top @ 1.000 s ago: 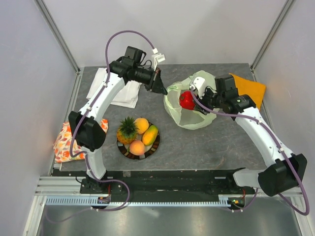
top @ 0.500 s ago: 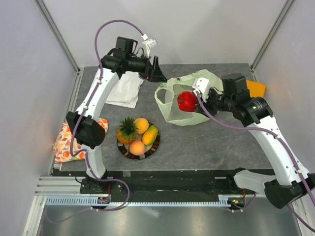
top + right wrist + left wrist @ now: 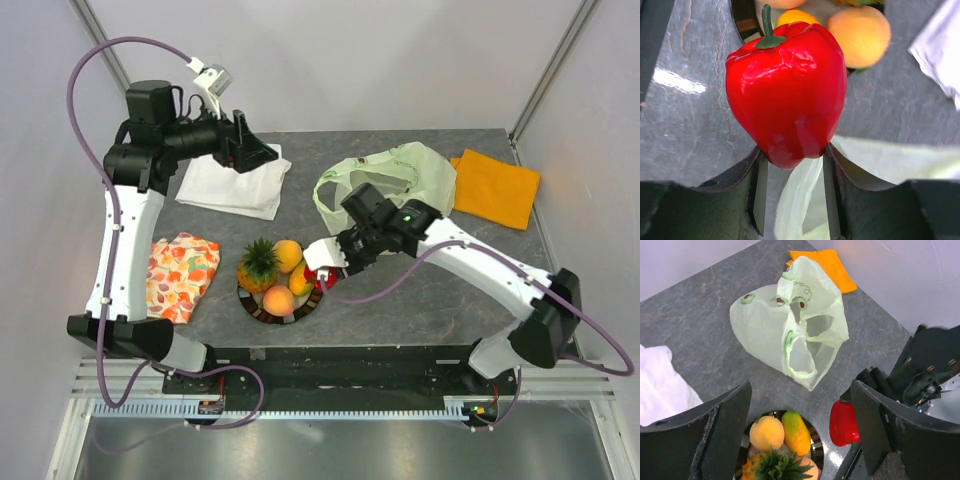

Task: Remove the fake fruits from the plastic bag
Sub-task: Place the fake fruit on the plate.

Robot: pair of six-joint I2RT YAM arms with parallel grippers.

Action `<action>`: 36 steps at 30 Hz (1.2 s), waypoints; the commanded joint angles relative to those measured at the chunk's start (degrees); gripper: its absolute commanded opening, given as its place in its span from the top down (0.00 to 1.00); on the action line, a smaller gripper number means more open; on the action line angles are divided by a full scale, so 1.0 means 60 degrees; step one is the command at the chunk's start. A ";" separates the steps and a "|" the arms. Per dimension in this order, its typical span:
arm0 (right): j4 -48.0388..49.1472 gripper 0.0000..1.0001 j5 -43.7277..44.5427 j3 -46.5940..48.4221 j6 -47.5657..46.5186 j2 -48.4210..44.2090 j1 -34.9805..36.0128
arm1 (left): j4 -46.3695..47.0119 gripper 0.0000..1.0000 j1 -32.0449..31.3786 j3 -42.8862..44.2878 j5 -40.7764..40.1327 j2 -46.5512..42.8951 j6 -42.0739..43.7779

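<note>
— Red pepper [image 3: 787, 95]: where is it?
— Clamped between the right gripper's [image 3: 794, 150] jaws, just beside the plate [image 3: 250, 306], apart from the plastic bag [image 3: 400, 175] on the desk [image 3: 400, 290].
— And the left gripper [image 3: 800, 440]?
— Jaws wide, empty. From above, the pepper is mostly hidden.

Legible text: none I can read. The plastic bag [image 3: 771, 332], upper centre, bears avocado-like motifs and a faint, illegible scrawl.

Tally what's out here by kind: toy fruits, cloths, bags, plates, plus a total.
Toy fruits: 5 (pineapple, yellow round fruit, mango, peach, red pepper)
Cloths: 3 (white cloth, orange cloth, floral cloth)
Plastic bag: 1
Plate: 1
Total: 10
</note>
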 commanded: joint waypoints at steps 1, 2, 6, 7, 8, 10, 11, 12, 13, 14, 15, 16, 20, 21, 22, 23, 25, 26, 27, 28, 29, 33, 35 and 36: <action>0.0267 0.98 0.0174 0.0233 -0.2251 0.0705 0.0366 | 0.0048 0.13 0.0532 -0.0637 0.0090 -0.0472 0.0233; 0.0325 0.98 0.0159 0.0321 -0.2339 0.0866 0.0409 | 0.0062 0.13 0.0591 -0.0740 0.0120 -0.0574 0.0233; 0.0428 0.98 0.0129 0.0658 -0.2822 0.1672 0.0571 | 0.0091 0.13 0.0899 -0.1310 0.0237 -0.1160 0.0218; 0.0472 0.98 0.0144 0.0702 -0.2910 0.1804 0.0614 | 0.0077 0.13 0.1030 -0.1414 0.0281 -0.1248 0.0204; 0.0573 0.98 0.0188 0.0732 -0.2940 0.2023 0.0629 | 0.0121 0.13 0.1104 -0.1502 0.0310 -0.1322 0.0160; 0.0677 0.99 0.0130 0.0936 -0.2926 0.2258 0.0673 | 0.0150 0.13 0.1250 -0.1751 0.0442 -0.1469 0.0116; 0.0692 0.99 0.0086 0.1039 -0.2926 0.2448 0.0702 | 0.0179 0.13 0.1237 -0.1824 0.0471 -0.1527 0.0087; 0.0692 0.99 0.0086 0.1199 -0.2926 0.2537 0.0761 | 0.0180 0.14 0.1251 -0.1955 0.0529 -0.1571 0.0086; 0.0706 0.99 0.0100 0.1259 -0.2955 0.2596 0.0819 | 0.0194 0.14 0.1237 -0.2015 0.0545 -0.1629 0.0086; 0.0735 0.99 0.0115 0.1303 -0.2970 0.2727 0.0834 | 0.0223 0.14 0.1251 -0.2073 0.0545 -0.1630 0.0043; 0.0794 0.99 0.0187 0.1347 -0.2984 0.2786 0.0907 | 0.0253 0.14 0.1541 -0.2132 0.0588 -0.1630 0.0042; 0.0823 0.99 0.0188 0.1362 -0.2984 0.2816 0.0951 | 0.0253 0.14 0.1559 -0.2161 0.0618 -0.1630 0.0042; 0.0999 0.99 0.0174 0.1391 -0.3101 0.2977 0.1069 | 0.0311 0.14 0.1647 -0.2220 0.0735 -0.1645 0.0028; 0.1014 0.99 0.0188 0.1391 -0.3131 0.3006 0.1098 | 0.0326 0.14 0.1661 -0.2235 0.0735 -0.1659 0.0042; 0.1101 0.99 0.0203 0.1391 -0.3160 0.3035 0.1127 | 0.0326 0.14 0.1705 -0.2249 0.0735 -0.1674 0.0028; 0.1131 0.98 0.0217 0.1391 -0.3146 0.3094 0.1157 | 0.0326 0.14 0.1705 -0.2293 0.0750 -0.1703 0.0042; 0.1291 0.98 0.0276 0.1406 -0.3189 0.3167 0.1171 | 0.0326 0.14 0.1749 -0.2337 0.0764 -0.1732 0.0028; 0.1321 0.98 0.0276 0.1435 -0.3204 0.3211 0.1171 | 0.0341 0.14 0.1764 -0.2381 0.0764 -0.1762 0.0042; 0.1365 0.98 0.0291 0.1464 -0.3219 0.3240 0.1186 | 0.0355 0.14 0.1793 -0.2396 0.0779 -0.1776 0.0042; 0.1409 0.98 0.0349 0.1494 -0.3262 0.3284 0.1186 | 0.0341 0.14 0.1808 -0.2425 0.0794 -0.1791 0.0042; 0.1438 0.98 0.0393 0.1537 -0.3292 0.3343 0.1186 | 0.0355 0.14 0.1822 -0.2440 0.0794 -0.1791 0.0042; 0.1556 0.98 0.0554 0.1611 -0.3321 0.3504 0.1186 | 0.0384 0.14 0.1866 -0.2557 0.0867 -0.1864 0.0042; 0.1600 0.99 0.0540 0.1611 -0.3307 0.3548 0.1186 | 0.0385 0.14 0.1881 -0.2630 0.0882 -0.1879 0.0042; 0.1600 0.99 0.0540 0.1611 -0.3292 0.3563 0.1186 | 0.0385 0.14 0.1881 -0.2674 0.0925 -0.1879 0.0042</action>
